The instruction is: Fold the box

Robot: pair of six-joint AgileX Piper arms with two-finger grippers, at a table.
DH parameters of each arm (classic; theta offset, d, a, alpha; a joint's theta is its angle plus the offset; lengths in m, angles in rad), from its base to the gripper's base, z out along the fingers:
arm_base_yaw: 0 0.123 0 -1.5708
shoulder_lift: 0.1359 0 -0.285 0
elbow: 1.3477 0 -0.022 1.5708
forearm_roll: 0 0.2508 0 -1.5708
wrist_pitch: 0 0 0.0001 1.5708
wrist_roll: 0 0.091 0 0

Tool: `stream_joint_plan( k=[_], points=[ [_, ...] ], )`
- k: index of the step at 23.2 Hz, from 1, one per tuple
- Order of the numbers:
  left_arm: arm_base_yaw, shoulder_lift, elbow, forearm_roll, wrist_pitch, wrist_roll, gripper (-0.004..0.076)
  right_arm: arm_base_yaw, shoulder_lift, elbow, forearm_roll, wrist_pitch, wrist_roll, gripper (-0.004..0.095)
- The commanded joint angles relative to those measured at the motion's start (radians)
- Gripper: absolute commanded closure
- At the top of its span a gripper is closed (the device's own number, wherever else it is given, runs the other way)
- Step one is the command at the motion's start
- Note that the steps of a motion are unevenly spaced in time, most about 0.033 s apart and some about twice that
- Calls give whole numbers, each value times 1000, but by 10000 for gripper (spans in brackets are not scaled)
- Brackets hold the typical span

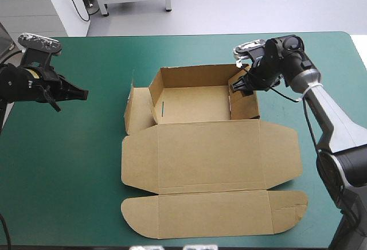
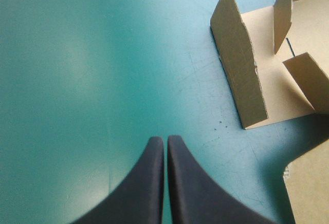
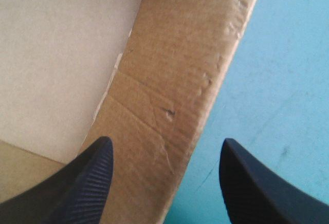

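Box (image 1: 212,155) wall between parted right fingers (image 3: 72,188)

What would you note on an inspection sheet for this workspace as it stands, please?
Surface: teal-green table cover, flat, with faint scuffs near the box.
Job's things: brown cut-board box, an open tray with walls raised; the lid and its flaps lie flat toward the near edge.
Clutter: nothing seen.
Grippers: left gripper shut, over the cover beside the box's raised left flap; right gripper open, astride the tray's right wall, contact unclear.
Cables: nothing seen loose on the table.
Surroundings: a white cabinet, black cables and a metal frame beyond the table's top edge.
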Motion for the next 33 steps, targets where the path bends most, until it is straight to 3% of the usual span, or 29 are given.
stream_joint_plan(
  k=[1, 10, 13, 19, 23, 27, 33],
  points=[
    [-3, -29, -24, -10, -42, -9, 717, 1, -55, -34, 8, 35, -5, 341],
    [-3, -29, -24, -10, -20, -9, 717, 1, 58, -38, 24, 6, 50, 348],
    [-3, -29, -24, -10, -7, -9, 717, 1, 60, -38, 24, 2, 61, 406],
    [-3, -29, -24, -10, 26, -9, 717, -10, 61, -38, 26, 8, 101, 654],
    [-3, -29, -24, -10, 31, -9, 717, -14, 61, -38, 21, 10, 101, 934],
    [-3, -29, -24, -10, 43, -9, 717, -26, 49, -38, 38, 14, 81, 928],
    [-3, -29, -24, -6, 51, -9, 717, -84, -35, -48, 162, 49, -12, 928]
  ],
)
